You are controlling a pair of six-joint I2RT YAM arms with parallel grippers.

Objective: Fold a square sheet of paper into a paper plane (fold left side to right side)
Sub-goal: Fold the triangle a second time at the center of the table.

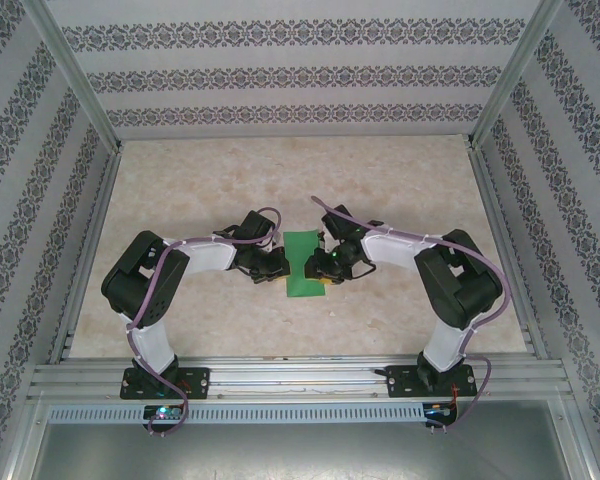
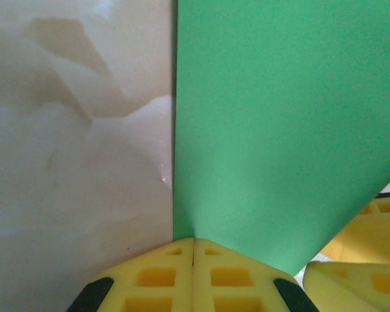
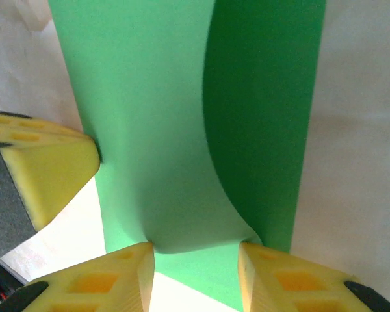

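Observation:
The square sheet of paper (image 1: 302,262) is bright green and lies mid-table as a narrow doubled strip, not shaped as a paper plane. My left gripper (image 1: 280,268) is shut, and its joined yellow tips (image 2: 193,242) press on the sheet's left edge (image 2: 279,130). My right gripper (image 1: 323,268) stands open at the strip's near right side. In the right wrist view a curled upper layer of the paper (image 3: 149,97) arches up from the darker lower layer and spans the gap between my right gripper's (image 3: 196,250) jaws. The left fingers (image 3: 52,169) touch the paper's left edge there.
The tabletop (image 1: 230,190) is pale and marbled, bounded by aluminium rails (image 1: 280,380) at the near edge and patterned walls (image 1: 290,75) on three sides. Both arm bases sit on the near rail, with free table behind and beside the paper.

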